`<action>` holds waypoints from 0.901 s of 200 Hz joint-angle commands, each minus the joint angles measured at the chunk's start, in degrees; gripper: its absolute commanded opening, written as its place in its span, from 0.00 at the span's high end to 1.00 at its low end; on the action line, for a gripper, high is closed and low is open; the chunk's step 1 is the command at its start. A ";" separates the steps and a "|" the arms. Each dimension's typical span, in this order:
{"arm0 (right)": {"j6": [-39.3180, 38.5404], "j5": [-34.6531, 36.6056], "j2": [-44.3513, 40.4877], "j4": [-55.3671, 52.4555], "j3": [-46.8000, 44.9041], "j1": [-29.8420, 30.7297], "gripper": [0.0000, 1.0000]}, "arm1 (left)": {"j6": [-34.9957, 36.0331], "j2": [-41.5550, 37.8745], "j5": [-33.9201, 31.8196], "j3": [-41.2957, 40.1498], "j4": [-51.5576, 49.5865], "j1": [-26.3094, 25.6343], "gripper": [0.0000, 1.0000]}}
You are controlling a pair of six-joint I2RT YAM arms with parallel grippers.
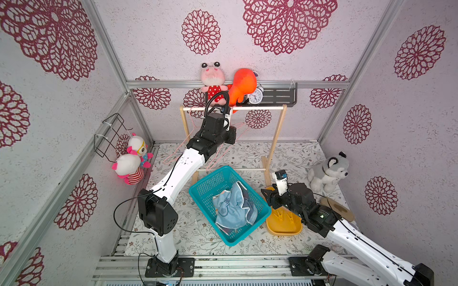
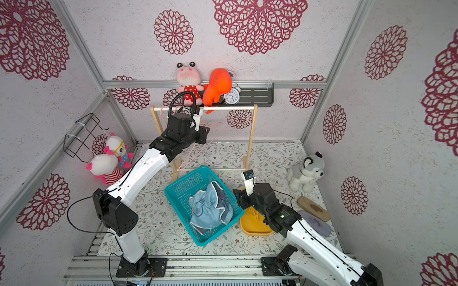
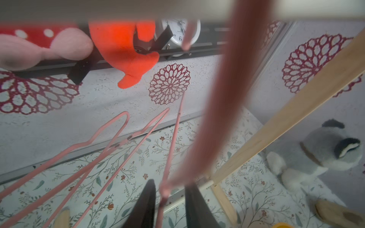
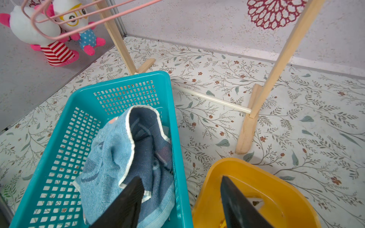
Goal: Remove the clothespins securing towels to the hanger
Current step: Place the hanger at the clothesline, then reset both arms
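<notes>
Pink wire hangers (image 3: 221, 110) hang bare from the wooden rack's top rod (image 1: 260, 108). My left gripper (image 3: 170, 184) is up at that rod (image 2: 223, 108), open, with one hanger's wire passing loosely between its fingers. Blue towels (image 1: 233, 210) lie crumpled in the teal basket (image 1: 198, 190), also seen in the right wrist view (image 4: 118, 150). Yellow clothespins (image 1: 282, 216) lie in the yellow tray (image 1: 285, 229) right of the basket. My right gripper (image 4: 180, 177) hovers open and empty over the basket's right wall (image 4: 178, 138) and the tray (image 4: 266, 185).
The rack's feet and low crossbar (image 1: 235, 169) stand behind the basket. A husky plush (image 1: 327, 172) and slippers (image 1: 337, 209) sit at the right, two dolls (image 1: 131, 161) and a wire holder (image 1: 111, 133) at the left wall. A shelf (image 1: 277, 95) with plush toys and a clock (image 1: 255, 95) hangs behind the rod.
</notes>
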 commanded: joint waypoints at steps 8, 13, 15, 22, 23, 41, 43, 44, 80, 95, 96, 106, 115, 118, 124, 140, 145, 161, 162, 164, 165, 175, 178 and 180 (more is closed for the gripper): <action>1.52 4.56 -1.10 0.39 0.81 -1.57 0.36 | 1.06 -5.49 -1.70 -1.61 3.11 -0.90 0.48; 1.48 5.41 -1.23 0.35 0.90 -1.85 0.35 | 1.25 -6.19 -1.95 -2.08 3.20 -0.99 0.44; 1.48 5.79 -1.30 0.28 0.95 -1.97 0.35 | 1.33 -6.48 -2.07 -2.40 3.30 -1.04 0.42; 1.47 7.31 -1.65 0.20 1.07 -2.48 0.35 | 1.65 -7.59 -2.59 -3.30 3.44 -1.25 0.31; 1.43 7.70 -1.71 0.14 1.12 -2.57 0.35 | 1.68 -7.73 -2.61 -3.46 3.47 -1.21 0.30; 1.44 13.50 -2.29 -0.49 1.43 -4.01 0.35 | 2.44 -11.54 -4.32 -7.06 4.69 -1.63 0.14; 1.47 14.27 -2.36 -0.58 1.43 -4.22 0.35 | 2.53 -12.11 -4.66 -7.53 4.84 -1.69 0.12; 1.39 14.61 -2.33 -0.64 1.43 -4.27 0.35 | 2.56 -12.36 -4.79 -7.77 4.92 -1.69 0.11; 1.21 31.68 -3.99 1.89 -1.81 -6.66 0.35 | 3.76 -23.85 -11.46 -19.19 7.07 -2.12 0.02; 0.96 38.30 -5.76 5.42 -4.75 -7.60 0.35 | 4.00 -29.62 -17.77 -25.98 8.67 -2.23 0.02; 0.87 38.53 -5.96 5.74 -5.04 -7.67 0.35 | 4.00 -30.17 -18.38 -26.44 8.85 -2.32 0.02; -0.55 40.95 -7.56 8.88 -7.43 -8.01 0.34 | 3.69 -34.87 -22.84 -32.82 11.59 -2.42 0.02; -2.58 42.01 -9.14 12.62 -10.34 -8.26 0.33 | 3.51 -39.25 -27.26 -39.27 14.98 -2.33 0.02; -3.47 42.21 -9.69 14.23 -11.49 -8.35 0.32 | 3.43 -40.71 -29.10 -41.53 16.11 -2.33 0.02; -4.79 42.65 -10.62 16.98 -13.52 -8.57 0.31 | 3.02 -43.37 -32.09 -45.41 17.65 -2.36 0.02; -5.72 44.96 -11.86 21.46 -17.27 -9.22 0.27 | 1.90 -48.68 -40.35 -55.25 20.78 -2.31 0.02; -6.07 45.76 -11.94 22.82 -18.37 -9.37 0.25 | 1.80 -50.00 -42.73 -58.15 21.70 -2.28 0.02; -10.04 47.18 -11.92 30.15 -23.02 -9.67 0.09 | 2.50 -53.10 -49.29 -65.91 25.43 -1.83 0.02; -10.30 47.28 -11.90 30.58 -23.27 -9.68 0.07 | 2.50 -53.29 -49.61 -66.36 25.67 -1.77 0.02; -10.82 47.44 -11.84 31.73 -23.97 -9.77 0.03 | 2.45 -53.57 -50.30 -67.13 26.19 -1.63 0.02; -11.09 47.54 -11.81 32.30 -24.28 -9.77 0.02 | 2.43 -53.75 -50.55 -67.67 26.45 -1.54 0.02; -12.81 48.87 -11.01 37.15 -26.97 -10.25 0.01 | 2.43 -54.98 -52.27 -71.81 29.66 -0.05 0.02; -13.06 49.37 -10.67 38.35 -27.63 -10.42 0.01 | 2.25 -55.32 -52.43 -72.96 30.52 0.63 0.02; -13.10 49.70 -10.50 39.07 -27.96 -10.59 0.01 | 2.06 -55.57 -52.46 -73.62 31.11 1.10 0.02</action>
